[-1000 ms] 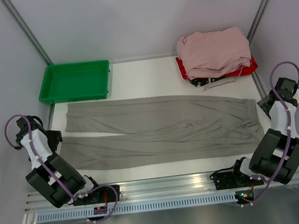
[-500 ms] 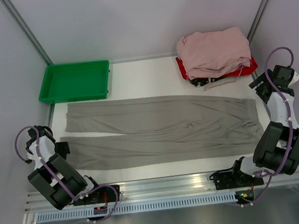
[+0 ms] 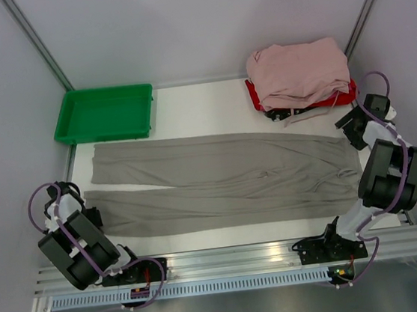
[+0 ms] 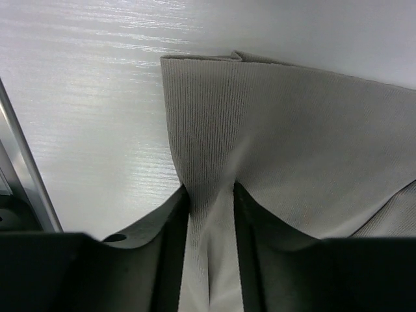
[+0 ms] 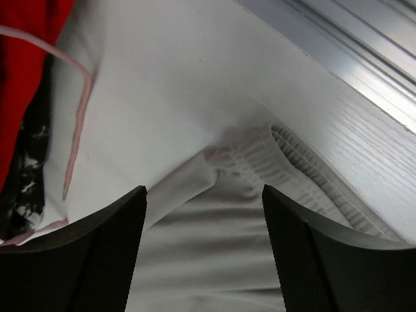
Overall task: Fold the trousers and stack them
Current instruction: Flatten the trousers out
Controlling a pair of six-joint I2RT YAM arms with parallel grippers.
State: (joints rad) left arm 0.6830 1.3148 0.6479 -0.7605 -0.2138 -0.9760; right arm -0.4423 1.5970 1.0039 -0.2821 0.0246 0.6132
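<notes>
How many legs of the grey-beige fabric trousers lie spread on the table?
2: the far leg, nearer the green plastic tray, and the near leg alongside it. Neither is hidden.

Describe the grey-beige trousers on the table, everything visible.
The trousers are taupe, finely ribbed soft fabric, spread flat across the white table, both legs pointing left, the gathered elastic waistband at the right. The left gripper has its jaws pinched on the near leg's left end, bunching it. The right gripper is at the waistband's far corner, jaws open.
</notes>
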